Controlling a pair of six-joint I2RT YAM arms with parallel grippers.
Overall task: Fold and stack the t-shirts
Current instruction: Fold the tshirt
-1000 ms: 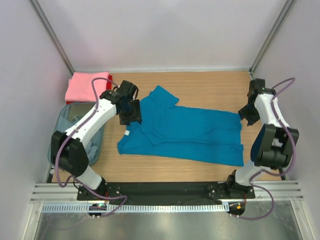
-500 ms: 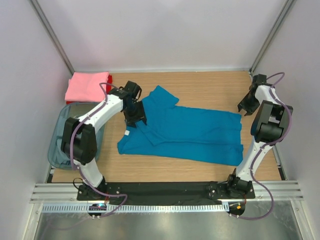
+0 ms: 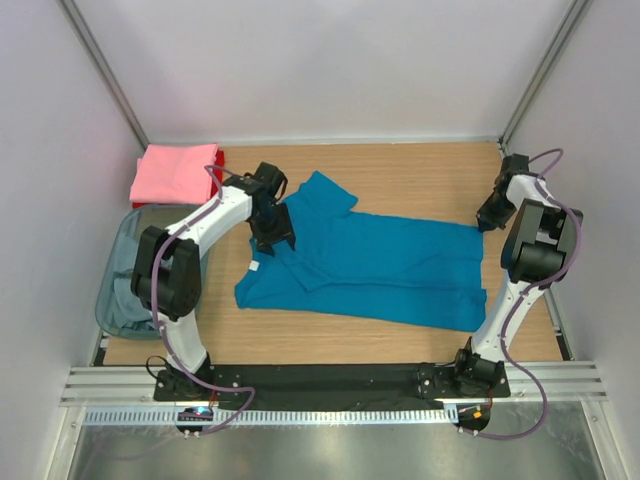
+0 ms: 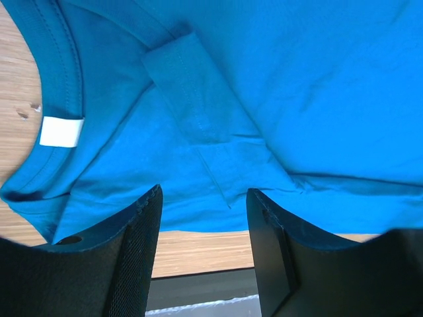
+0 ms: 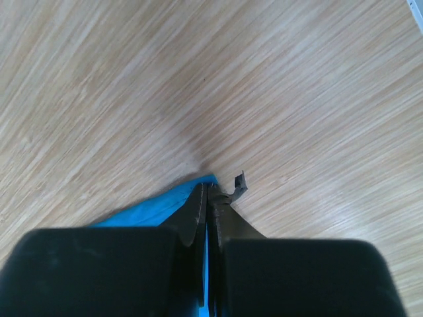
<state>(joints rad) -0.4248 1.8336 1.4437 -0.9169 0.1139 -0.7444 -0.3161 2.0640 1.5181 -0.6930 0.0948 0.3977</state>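
A teal blue t-shirt (image 3: 380, 265) lies spread flat on the wooden table, collar to the left. My left gripper (image 3: 272, 238) is open just above its collar end; in the left wrist view (image 4: 203, 198) the jaws stand apart over the teal cloth (image 4: 264, 86) near a folded sleeve and the white neck label (image 4: 61, 131). My right gripper (image 3: 487, 218) is shut on the shirt's far right corner; the right wrist view (image 5: 208, 190) shows teal cloth (image 5: 152, 210) pinched between the jaws. A folded pink t-shirt (image 3: 177, 172) lies on a red one (image 3: 220, 157) at the far left.
A translucent grey-blue plastic bin (image 3: 118, 262) stands at the left edge, beside my left arm; pale cloth inside is hard to make out. White walls close in the back and both sides. A black rail (image 3: 330, 380) runs along the near table edge.
My left gripper has moved a little to the right, over the shirt's collar end. My right gripper has come down and closed on the shirt's far right corner.
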